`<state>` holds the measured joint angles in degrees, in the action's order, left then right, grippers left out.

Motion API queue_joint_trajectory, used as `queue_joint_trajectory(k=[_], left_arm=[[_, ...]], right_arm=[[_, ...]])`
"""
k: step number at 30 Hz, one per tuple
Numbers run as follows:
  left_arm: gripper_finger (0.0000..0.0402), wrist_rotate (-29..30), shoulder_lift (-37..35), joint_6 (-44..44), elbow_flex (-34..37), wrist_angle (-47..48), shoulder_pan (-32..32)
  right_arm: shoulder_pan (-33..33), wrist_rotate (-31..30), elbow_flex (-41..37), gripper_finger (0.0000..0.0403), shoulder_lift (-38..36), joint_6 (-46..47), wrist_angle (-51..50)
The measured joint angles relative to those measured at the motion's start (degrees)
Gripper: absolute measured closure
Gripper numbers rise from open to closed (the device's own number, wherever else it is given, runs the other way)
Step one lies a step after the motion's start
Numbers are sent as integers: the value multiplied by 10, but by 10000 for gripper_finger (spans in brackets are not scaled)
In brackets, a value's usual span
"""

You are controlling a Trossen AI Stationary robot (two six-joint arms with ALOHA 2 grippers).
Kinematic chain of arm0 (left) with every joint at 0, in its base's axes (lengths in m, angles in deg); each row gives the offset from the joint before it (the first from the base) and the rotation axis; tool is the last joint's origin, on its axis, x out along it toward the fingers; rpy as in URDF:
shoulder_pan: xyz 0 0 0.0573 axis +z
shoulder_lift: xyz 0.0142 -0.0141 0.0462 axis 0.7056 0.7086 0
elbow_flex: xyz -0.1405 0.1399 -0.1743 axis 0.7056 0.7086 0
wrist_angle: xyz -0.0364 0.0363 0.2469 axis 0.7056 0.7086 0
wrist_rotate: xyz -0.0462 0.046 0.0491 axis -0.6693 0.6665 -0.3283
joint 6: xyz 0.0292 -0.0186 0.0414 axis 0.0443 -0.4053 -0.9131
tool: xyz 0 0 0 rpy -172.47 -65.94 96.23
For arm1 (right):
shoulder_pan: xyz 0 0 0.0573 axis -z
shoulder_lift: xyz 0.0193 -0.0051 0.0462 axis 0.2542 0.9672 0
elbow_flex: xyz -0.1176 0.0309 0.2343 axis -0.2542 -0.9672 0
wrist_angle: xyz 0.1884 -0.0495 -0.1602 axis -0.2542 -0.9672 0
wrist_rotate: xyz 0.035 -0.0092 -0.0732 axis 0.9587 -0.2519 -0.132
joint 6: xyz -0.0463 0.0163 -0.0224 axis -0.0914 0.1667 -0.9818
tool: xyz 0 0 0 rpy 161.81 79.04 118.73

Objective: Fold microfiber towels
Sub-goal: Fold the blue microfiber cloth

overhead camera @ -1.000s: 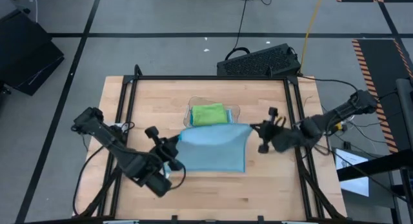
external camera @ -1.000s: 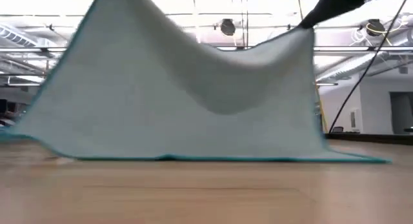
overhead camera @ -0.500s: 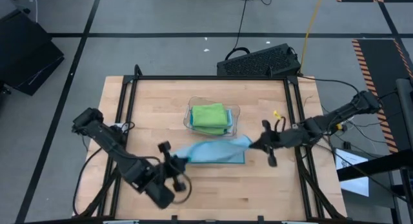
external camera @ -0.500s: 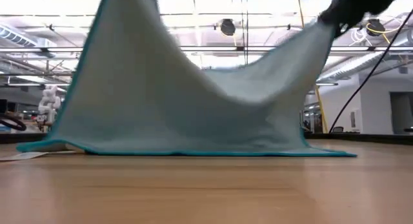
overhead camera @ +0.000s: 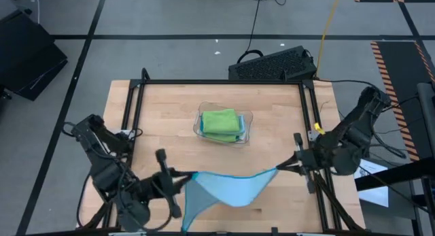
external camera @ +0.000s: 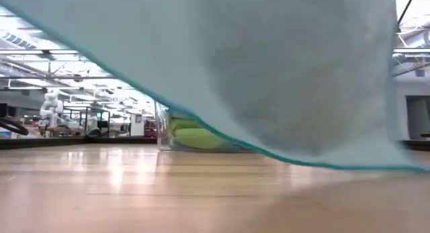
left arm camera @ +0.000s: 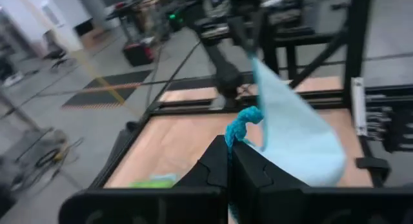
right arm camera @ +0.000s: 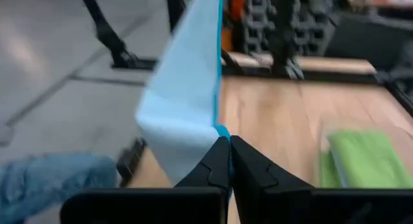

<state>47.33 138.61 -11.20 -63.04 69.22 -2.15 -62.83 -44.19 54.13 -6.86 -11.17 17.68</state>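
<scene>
The left gripper [overhead camera: 182,175] and right gripper [overhead camera: 284,166] each pinch a corner of the soft light blue microfiber towel [overhead camera: 228,190], stretched above the wooden table [overhead camera: 170,113], no writing legible.

No readable text, labels, brands or numbers in any view

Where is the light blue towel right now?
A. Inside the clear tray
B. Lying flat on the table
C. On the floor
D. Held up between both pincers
D: the blue towel hangs stretched between the left pincer and the right pincer, each shut on a corner.
</scene>
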Motion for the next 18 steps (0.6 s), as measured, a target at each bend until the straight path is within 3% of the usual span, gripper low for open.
queue_joint_trajectory(k=[2,5,10,14,18], left_arm=[[397,10,-2,60,-4,65,6],[398,2,0,222,17,212,25],[394,-56,1,468,134,359,71],[397,-88,1,506,220,348,94],[394,-97,1,506,282,303,119]], right_arm=[[1,-15,2,403,3,30,-46],[15,-29,-26,403,0,68,-77],[61,-26,-105,402,-24,97,-80],[122,-27,-179,401,-48,60,-61],[191,-24,-252,401,-61,-21,22]])
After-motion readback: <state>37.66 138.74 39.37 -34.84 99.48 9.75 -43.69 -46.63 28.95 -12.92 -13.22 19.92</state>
